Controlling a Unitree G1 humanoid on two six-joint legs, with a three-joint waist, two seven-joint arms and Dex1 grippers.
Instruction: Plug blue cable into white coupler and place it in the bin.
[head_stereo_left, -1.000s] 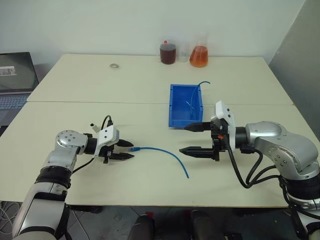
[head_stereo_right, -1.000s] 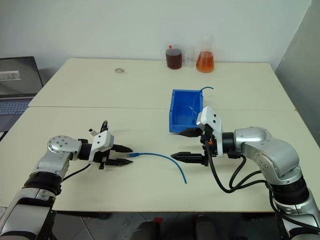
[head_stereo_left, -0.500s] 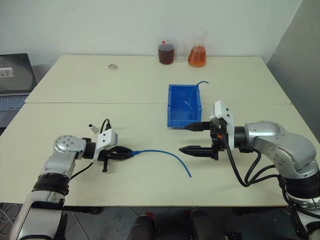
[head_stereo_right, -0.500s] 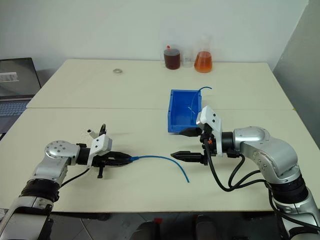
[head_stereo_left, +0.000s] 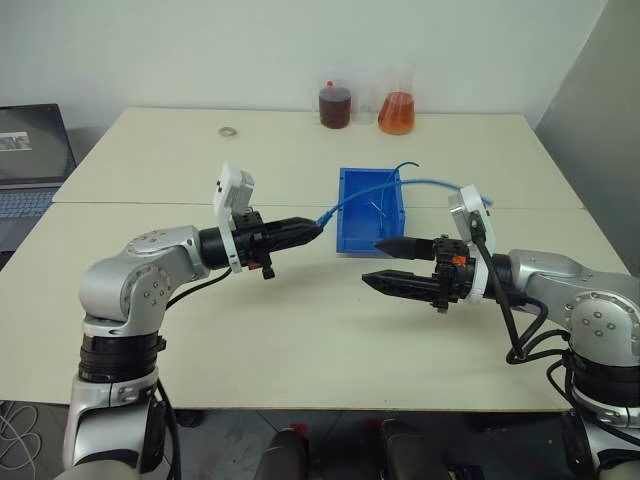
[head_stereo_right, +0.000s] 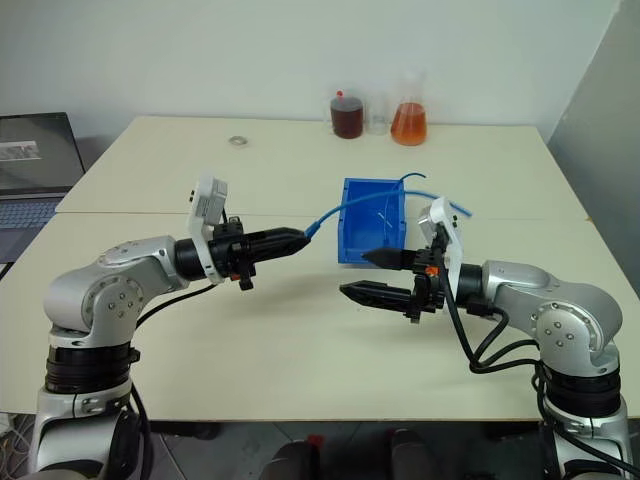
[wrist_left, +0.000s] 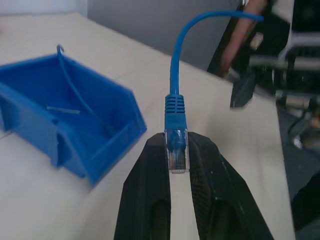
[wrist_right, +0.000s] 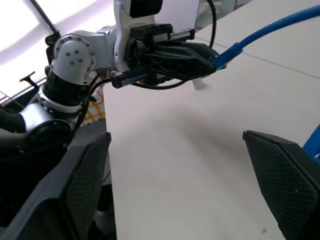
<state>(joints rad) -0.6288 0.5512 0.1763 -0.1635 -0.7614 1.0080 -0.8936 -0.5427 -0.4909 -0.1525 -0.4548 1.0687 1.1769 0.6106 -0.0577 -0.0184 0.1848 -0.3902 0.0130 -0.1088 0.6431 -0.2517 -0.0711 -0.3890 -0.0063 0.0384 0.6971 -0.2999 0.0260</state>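
- Blue cable (head_stereo_left: 372, 192) arcs mid-frame above the bin (head_stereo_left: 352, 228).
- Left claw (head_stereo_left: 318, 227) pinches its plug (wrist_left: 176, 149).
- Right claw (head_stereo_left: 372, 263) is spread, empty, above the table (head_stereo_left: 300, 330).

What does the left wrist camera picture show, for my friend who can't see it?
The left gripper is shut on the plug of the blue cable, whose cord arches up and away. The blue bin sits on the pale table nearby, holding another thin blue cable.
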